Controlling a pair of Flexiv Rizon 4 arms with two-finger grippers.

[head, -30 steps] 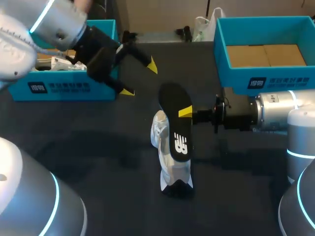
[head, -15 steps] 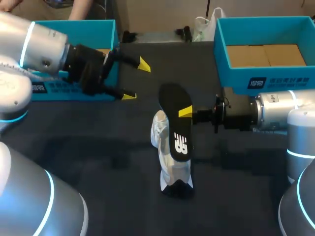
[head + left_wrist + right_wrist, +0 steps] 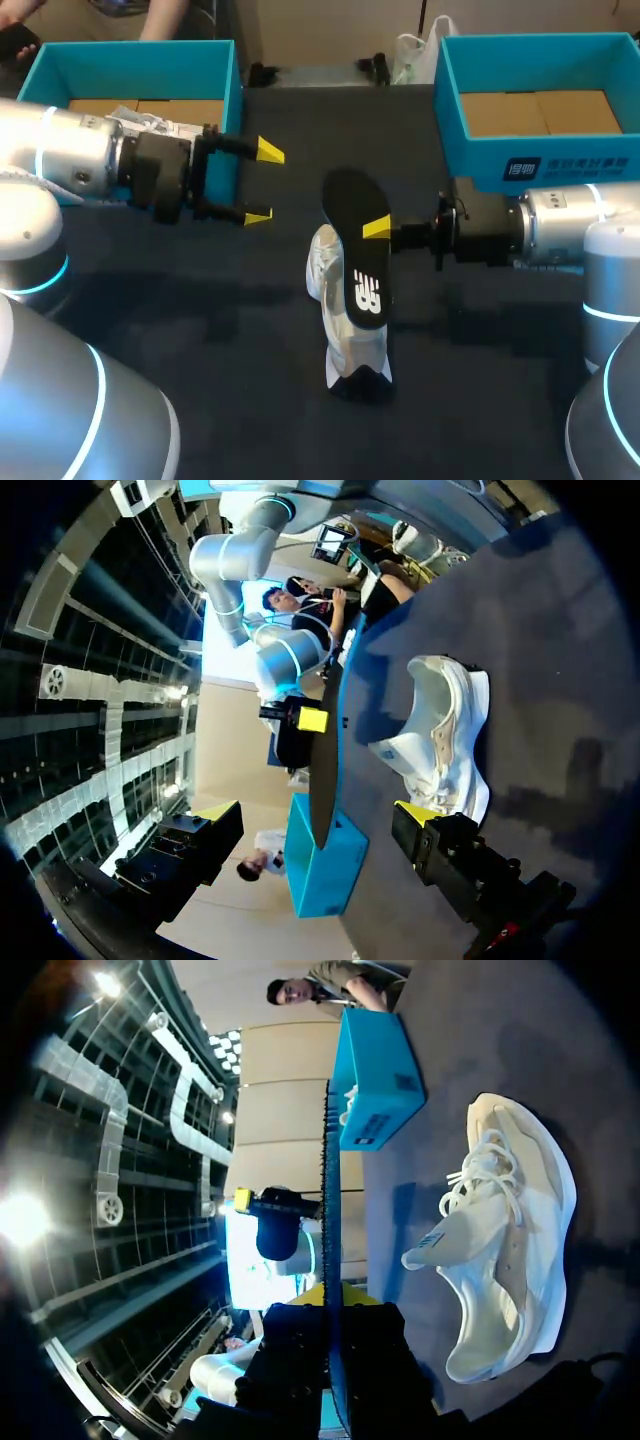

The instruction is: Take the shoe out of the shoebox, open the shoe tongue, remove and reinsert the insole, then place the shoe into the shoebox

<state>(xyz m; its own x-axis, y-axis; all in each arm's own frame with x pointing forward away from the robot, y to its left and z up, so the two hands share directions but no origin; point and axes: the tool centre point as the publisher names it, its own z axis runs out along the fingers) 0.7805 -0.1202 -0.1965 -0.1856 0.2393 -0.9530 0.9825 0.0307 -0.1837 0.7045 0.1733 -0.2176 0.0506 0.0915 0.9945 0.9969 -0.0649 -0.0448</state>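
Tabletop (image 3: 200, 330), dark, bears shoe (image 3: 327, 275) and two shoeboxes (image 3: 540, 170); right gripper (image 3: 375, 228) pinches the insole (image 3: 358, 250), left gripper (image 3: 264, 184) gapes.

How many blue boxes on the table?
2. The left box sits at the back left corner; the right box at the back right corner. None appear hidden.

Looks like a robot lab: black table (image 3: 200, 330), teal box (image 3: 130, 52) beside left gripper (image 3: 264, 184), second box (image 3: 470, 160) beside right gripper (image 3: 375, 232).
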